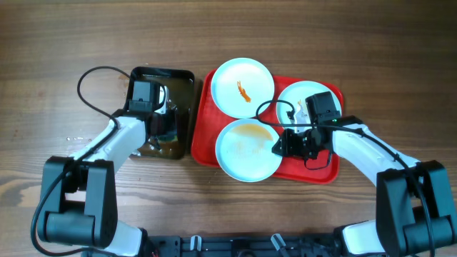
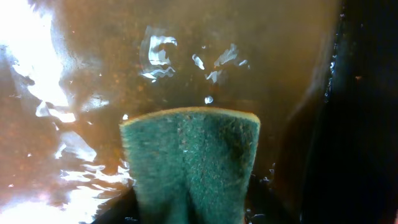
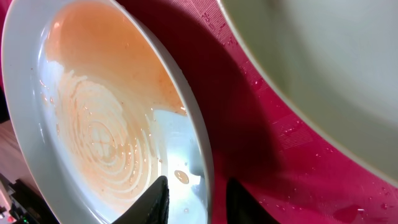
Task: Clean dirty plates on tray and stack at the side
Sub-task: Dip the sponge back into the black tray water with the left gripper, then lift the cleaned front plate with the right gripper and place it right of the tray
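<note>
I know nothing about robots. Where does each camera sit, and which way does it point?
Overhead: above the table, looking straight down on the red tray, black tray, left arm and right arm.
Left wrist: on the left arm, looking into the wet black tray at the green sponge; none of the arm clearly shows.
Right wrist: on the right arm, facing the smeared plate, its fingertips astride the rim.
Shared: that plate also shows overhead.

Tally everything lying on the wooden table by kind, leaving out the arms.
Round white shallow plates: 3
Rectangular plastic trays: 2, the red tray and the black tray
Green scouring sponge: 1
Total: 6
</note>
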`<state>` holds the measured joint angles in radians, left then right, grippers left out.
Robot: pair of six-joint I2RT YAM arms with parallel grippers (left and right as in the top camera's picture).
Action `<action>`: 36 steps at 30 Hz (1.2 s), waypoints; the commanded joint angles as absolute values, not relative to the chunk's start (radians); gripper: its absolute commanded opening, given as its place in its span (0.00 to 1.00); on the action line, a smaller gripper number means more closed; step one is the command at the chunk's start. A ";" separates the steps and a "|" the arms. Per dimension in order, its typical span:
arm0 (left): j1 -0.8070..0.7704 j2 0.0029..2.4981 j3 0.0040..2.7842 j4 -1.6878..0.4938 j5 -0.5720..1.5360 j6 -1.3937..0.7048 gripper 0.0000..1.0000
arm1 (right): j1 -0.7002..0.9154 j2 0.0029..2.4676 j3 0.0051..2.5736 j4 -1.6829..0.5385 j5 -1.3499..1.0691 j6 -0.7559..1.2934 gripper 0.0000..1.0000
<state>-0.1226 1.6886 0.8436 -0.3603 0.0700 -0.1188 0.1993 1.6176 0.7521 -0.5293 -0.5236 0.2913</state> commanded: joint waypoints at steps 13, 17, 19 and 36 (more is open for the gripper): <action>-0.120 1.721 0.832 -0.498 0.101 -0.146 0.32 | 0.275 1.631 0.744 -0.501 -0.408 0.416 0.04; -0.120 1.721 0.832 -0.492 0.100 -0.146 0.75 | 0.275 1.581 0.782 -0.543 -0.398 0.336 0.04; -0.120 1.721 0.832 -0.462 0.100 -0.146 0.75 | 0.275 1.513 0.804 -0.572 -0.341 0.332 0.04; -0.120 1.721 0.832 -0.353 0.100 -0.173 0.59 | 0.531 1.207 0.820 -0.439 0.520 0.086 0.04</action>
